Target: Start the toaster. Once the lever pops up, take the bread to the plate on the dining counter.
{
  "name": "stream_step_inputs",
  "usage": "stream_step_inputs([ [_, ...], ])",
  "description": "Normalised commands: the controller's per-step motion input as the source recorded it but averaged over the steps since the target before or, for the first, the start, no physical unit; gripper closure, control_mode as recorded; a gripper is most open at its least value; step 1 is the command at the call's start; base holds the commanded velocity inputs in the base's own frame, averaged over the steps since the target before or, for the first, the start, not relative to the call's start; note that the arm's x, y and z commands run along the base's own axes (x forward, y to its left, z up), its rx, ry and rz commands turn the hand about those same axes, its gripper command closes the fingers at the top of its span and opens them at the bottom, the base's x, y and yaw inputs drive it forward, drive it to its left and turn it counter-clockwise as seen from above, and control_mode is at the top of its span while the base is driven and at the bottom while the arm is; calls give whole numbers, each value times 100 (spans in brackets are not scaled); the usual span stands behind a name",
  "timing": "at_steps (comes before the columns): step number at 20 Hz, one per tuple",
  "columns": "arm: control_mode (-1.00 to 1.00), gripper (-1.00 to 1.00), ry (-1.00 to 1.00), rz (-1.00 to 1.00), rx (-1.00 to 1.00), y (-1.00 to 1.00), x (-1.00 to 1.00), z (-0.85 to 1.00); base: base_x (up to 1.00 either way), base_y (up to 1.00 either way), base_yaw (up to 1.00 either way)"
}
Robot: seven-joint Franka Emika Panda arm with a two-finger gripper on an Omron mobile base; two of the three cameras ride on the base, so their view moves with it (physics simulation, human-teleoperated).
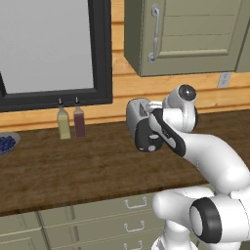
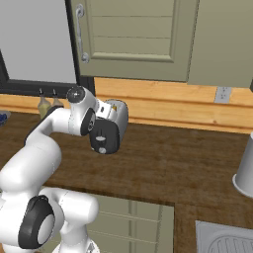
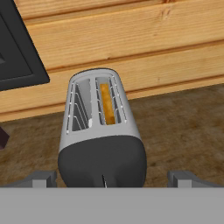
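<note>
The silver-grey toaster [image 3: 98, 131] stands on the brown worktop against the wood wall, its black end face turned toward me. It also shows in the base views, toaster [image 1: 134, 113] [image 2: 120, 116], partly behind my wrist. The bread [image 3: 107, 105] sits low in the right slot, with just its tan top edge showing; the left slot is empty. The lever [image 3: 104, 181] is a thin pale tab low on the black face. My gripper [image 3: 113, 178] hangs open just in front of that face, one fingertip either side of the toaster and nothing held. The plate and the dining counter are out of view.
Two bottles [image 1: 63, 124] [image 1: 79, 122] stand by the dark window frame [image 1: 102, 53], and a bowl of blueberries [image 1: 6, 143] sits at far left. A pale canister [image 2: 244, 170] and a sink [image 2: 227, 242] lie to the right. An upper cabinet [image 1: 185, 34] hangs overhead.
</note>
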Motion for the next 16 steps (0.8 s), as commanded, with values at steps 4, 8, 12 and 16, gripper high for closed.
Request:
stream_step_inputs([
  [4,-100,-100,0,0,0,0,0,0,0,0,0],
  [8,-100,-100,0,1,0,0,0,0,0,0,0],
  [12,-100,-100,0,10,-1,0,0,-2,0,0,0],
  [16,-100,-100,0,14,-2,0,0,0,0,0,0],
])
